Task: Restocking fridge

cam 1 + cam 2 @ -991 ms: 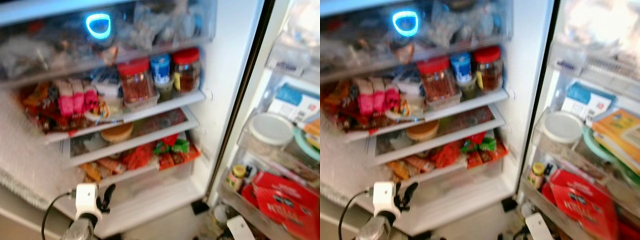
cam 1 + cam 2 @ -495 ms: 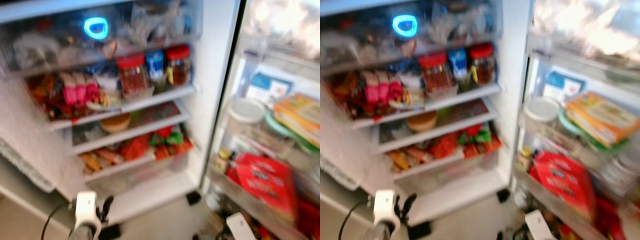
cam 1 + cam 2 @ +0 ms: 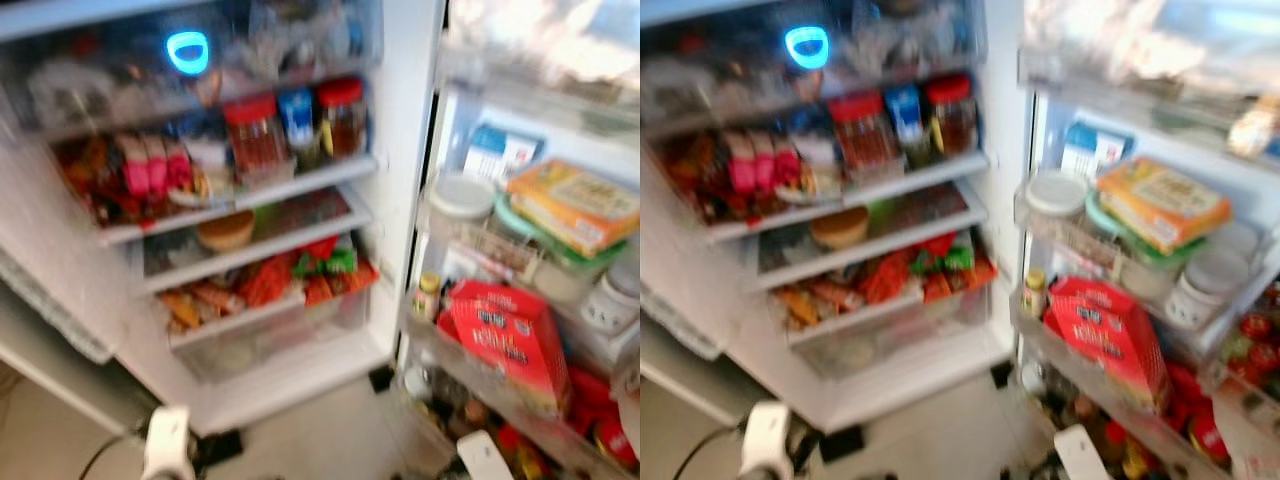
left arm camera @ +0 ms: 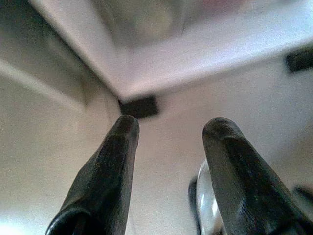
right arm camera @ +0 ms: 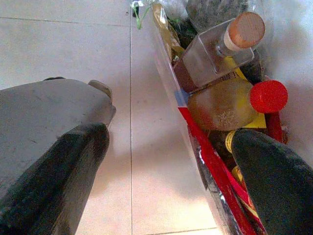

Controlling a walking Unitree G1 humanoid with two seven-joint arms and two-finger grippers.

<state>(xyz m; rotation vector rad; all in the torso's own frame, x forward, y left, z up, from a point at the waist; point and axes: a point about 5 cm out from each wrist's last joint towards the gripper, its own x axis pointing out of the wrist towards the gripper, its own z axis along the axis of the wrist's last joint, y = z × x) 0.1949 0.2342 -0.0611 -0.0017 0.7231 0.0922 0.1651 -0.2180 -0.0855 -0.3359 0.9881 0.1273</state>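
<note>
Left eye view showed that the whole scene had slid leftward and shrunk a little against the pictures from a second before, which read as the head camera turning toward the door and pulling back, not as anything in the fridge (image 3: 405,150) shifting. The shelves with the red-lidded jars (image 3: 253,130), the pink packs (image 3: 150,168) and the red snack bags (image 3: 270,285) now sat further left, while the door bins (image 3: 480,375) filled much more of the right side, bringing the red box (image 3: 505,340), the orange box (image 3: 570,205) and the white tub (image 3: 458,195) into plain sight. The left gripper (image 4: 168,161) hung low over the floor (image 4: 234,98) near the fridge's bottom edge, its fingers (image 4: 110,166) spread apart and holding nothing. The right gripper (image 5: 166,171) was likewise parted and empty, hovering beside the lowest door bin, where a cork-topped bottle (image 5: 215,49) and a red-capped bottle (image 5: 230,103) lay packed in. No item to be stocked was in either gripper, and none could be made out waiting outside the fridge; the goods in view were all already on shelves or in the door. Judging by that, the turn looked like a survey of the door side or a move away to fetch stock, so restocking seemed between placements, with the next pick-up not yet begun. The blur hid finer detail.
</note>
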